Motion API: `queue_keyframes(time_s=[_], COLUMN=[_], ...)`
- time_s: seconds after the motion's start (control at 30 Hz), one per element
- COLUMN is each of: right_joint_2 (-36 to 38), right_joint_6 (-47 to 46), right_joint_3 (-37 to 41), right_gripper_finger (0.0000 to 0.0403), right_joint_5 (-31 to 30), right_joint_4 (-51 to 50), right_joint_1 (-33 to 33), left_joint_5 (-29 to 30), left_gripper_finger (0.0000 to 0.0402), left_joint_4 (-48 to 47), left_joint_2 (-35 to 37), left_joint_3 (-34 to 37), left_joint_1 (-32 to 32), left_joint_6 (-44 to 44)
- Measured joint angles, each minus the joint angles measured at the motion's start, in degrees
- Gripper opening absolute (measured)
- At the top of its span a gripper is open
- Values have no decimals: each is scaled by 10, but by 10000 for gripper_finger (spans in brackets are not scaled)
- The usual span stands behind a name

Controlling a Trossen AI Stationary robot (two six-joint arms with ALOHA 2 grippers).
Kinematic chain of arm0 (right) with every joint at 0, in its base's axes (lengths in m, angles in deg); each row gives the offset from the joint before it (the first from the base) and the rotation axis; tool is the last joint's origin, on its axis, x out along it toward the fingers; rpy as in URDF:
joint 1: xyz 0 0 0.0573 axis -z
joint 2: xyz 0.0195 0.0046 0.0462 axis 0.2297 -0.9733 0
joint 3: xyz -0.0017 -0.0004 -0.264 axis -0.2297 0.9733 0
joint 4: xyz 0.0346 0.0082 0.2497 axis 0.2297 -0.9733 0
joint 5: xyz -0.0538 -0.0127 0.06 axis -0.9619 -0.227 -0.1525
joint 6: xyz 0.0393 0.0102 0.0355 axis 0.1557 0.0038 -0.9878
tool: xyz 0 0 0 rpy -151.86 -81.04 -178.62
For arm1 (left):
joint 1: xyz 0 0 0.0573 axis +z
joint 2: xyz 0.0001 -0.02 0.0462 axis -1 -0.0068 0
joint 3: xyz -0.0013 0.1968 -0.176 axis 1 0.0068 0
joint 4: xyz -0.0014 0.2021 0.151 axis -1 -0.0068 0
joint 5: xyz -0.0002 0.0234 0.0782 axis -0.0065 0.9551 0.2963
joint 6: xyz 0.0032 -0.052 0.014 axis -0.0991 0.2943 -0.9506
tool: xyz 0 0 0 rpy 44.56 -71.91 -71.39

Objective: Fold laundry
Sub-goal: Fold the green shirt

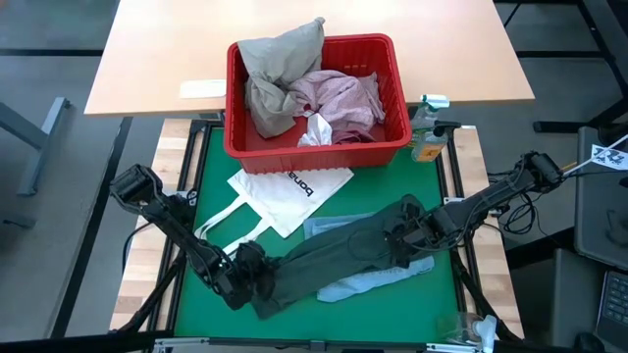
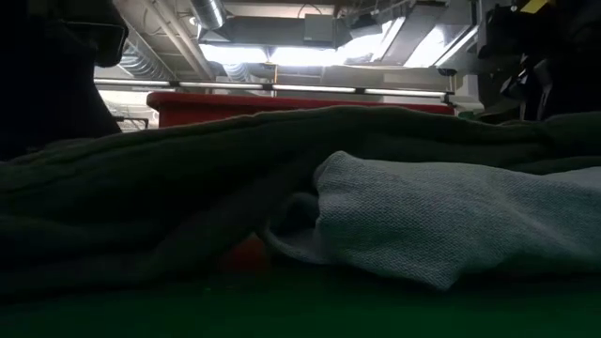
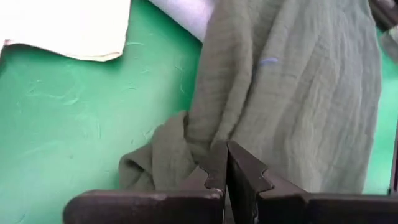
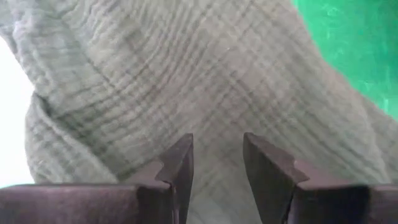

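Note:
A dark grey-green garment (image 1: 343, 250) lies in a long slanting band across the green mat, over a light blue garment (image 1: 378, 281) whose near edge shows in the low view (image 2: 451, 216). My left gripper (image 1: 253, 273) is at the band's near-left end, shut on it. My right gripper (image 1: 404, 233) stands open over the band's far-right end (image 4: 186, 74), and I cannot tell whether it touches the cloth. More laundry, beige-khaki (image 1: 280, 69), mottled pink (image 1: 343, 98) and a small white piece (image 1: 316, 130), is heaped in the red basket. My left gripper (image 3: 227, 149) pinches the dark grey-green garment at its bunched near-left end (image 3: 186, 146), with only the fingertips on the cloth. It comes in slanting down from the table's near-left side. How many layers are caught I cannot tell. The garment lies slack on the mat.
The red slotted basket (image 1: 314, 149) stands at the mat's far edge. A white tote bag (image 1: 289, 191) with black lettering lies flat left of centre. A spray bottle (image 1: 427, 132) stands at the far right. Bare green mat (image 1: 206, 314) shows at the near left.

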Motion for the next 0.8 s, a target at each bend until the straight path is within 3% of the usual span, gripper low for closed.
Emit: queue_keyframes(time_s=[0.23,0.8], right_joint_2=[0,0], right_joint_6=[-1,-32], right_joint_3=[22,92], right_gripper_finger=[140,140], right_joint_5=[1,40], right_joint_4=[-3,3], right_joint_1=[0,0], left_joint_5=[6,-107], left_gripper_finger=[1,1], left_joint_4=[-5,-128], left_joint_2=[0,0], left_joint_3=[0,0], left_joint_1=[0,7], left_joint_6=[3,93])
